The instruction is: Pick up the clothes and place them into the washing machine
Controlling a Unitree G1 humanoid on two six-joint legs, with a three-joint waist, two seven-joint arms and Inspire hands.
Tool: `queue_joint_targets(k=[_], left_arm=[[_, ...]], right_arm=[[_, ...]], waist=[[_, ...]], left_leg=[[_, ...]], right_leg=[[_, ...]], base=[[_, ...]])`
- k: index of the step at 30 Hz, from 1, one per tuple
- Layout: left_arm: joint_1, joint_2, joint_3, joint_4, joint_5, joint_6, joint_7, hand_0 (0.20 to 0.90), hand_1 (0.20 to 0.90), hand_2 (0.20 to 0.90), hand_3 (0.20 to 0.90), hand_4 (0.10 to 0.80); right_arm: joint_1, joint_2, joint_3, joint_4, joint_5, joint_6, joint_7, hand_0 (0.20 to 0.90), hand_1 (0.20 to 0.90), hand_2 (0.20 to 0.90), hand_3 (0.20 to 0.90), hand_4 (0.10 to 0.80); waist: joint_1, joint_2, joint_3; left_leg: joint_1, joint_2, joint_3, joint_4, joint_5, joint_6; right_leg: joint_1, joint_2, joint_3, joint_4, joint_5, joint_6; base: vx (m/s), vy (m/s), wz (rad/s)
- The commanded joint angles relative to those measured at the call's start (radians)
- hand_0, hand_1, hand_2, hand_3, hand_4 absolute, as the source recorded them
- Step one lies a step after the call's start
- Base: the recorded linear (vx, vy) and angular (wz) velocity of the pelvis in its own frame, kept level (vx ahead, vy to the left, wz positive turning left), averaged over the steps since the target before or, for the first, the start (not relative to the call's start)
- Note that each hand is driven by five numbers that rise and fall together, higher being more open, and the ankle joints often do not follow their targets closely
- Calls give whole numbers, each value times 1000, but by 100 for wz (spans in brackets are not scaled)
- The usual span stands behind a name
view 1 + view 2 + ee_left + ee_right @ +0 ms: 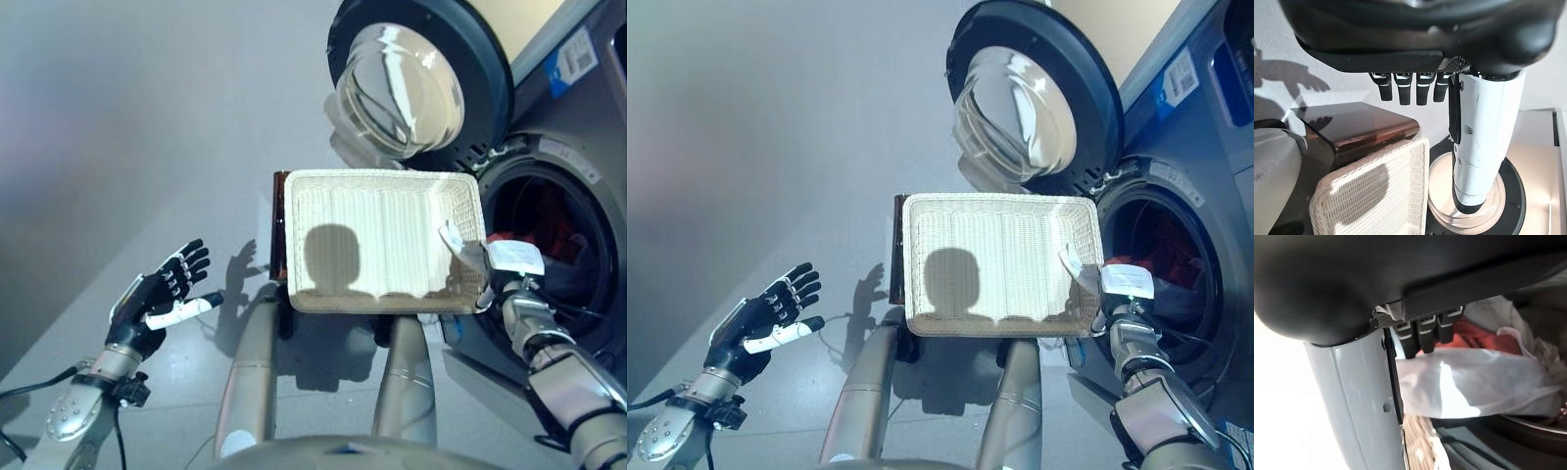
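Left robot hand (162,294) is out to the side over the floor (118,147), fingers straight and spread, white-covered thumb sticking out, holding nothing; well apart from everything else. Right robot hand (505,269) sits at the near right corner of the white woven basket (382,240), just at the mouth of the washing machine (578,176). In the right wrist view its fingers (1422,333) point toward the drum with a white cloth (1464,387) right past them; can't tell whether they're pinching the cloth or just near it, so grip state unknown. In the head views a bit of white fabric shows at that hand, against the basket's rim. Clothes (1476,335): red and white pieces piled inside the drum (1161,255), beyond the right robot hand's fingertips. Basket interior looks bare from the head views, apart from a shadow. Basket rests on a dark brown stand (1361,127), between the two hands, closer to the right one. Washer door (421,73) is swung open, glass bowl facing out, beyond the basket's far edge and away from both hands.
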Motion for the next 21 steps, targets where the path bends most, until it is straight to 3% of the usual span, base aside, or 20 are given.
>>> queue_joint_targets(k=[1,11,12,13,14,21], left_arm=[[27,-4,105,-110,9,-68,7,900,900,900,900,800],[27,-28,117,-98,26,-64,19,900,900,900,900,800],[27,-29,117,-97,28,-64,19,900,900,900,900,800],[25,-31,119,-96,29,-63,18,900,900,900,900,800],[26,-31,120,-96,30,-63,19,900,900,900,900,800],[23,-44,148,-89,37,-63,26,900,900,900,900,800]], right_arm=[[-27,-69,24,10,-39,74,-45,900,900,900,900,800],[-14,-73,51,-64,-117,86,-19,900,900,900,900,800],[-14,-68,52,-65,-119,88,-20,639,639,639,639,614],[-11,-64,57,-64,-123,90,-20,477,477,477,477,498],[-11,-64,57,-64,-123,91,-20,200,200,200,200,300],[-5,-59,75,-62,-163,105,4,200,200,200,200,300]], waist=[[9,24,-25],[0,21,-29],[-1,21,-31],[-1,20,-32],[-1,20,-32],[-6,20,-39]], left_leg=[[7,43,-55,-191,122,-77],[-13,45,-58,-185,126,-77],[-12,45,-57,-186,125,-77],[-12,44,-56,-185,125,-77],[-12,44,-56,-184,124,-77],[-18,45,-52,-185,123,-77]], right_leg=[[-10,-23,35,-53,30,-15],[-32,-21,38,-38,27,-17],[-32,-20,39,-38,27,-17],[-34,-21,38,-35,27,-17],[-34,-21,39,-35,26,-17],[-45,-20,43,-30,28,-18]], base=[[-6,-8,4],[2,-5,1],[16,-4,8],[9,2,4],[0,0,0],[0,0,0]])
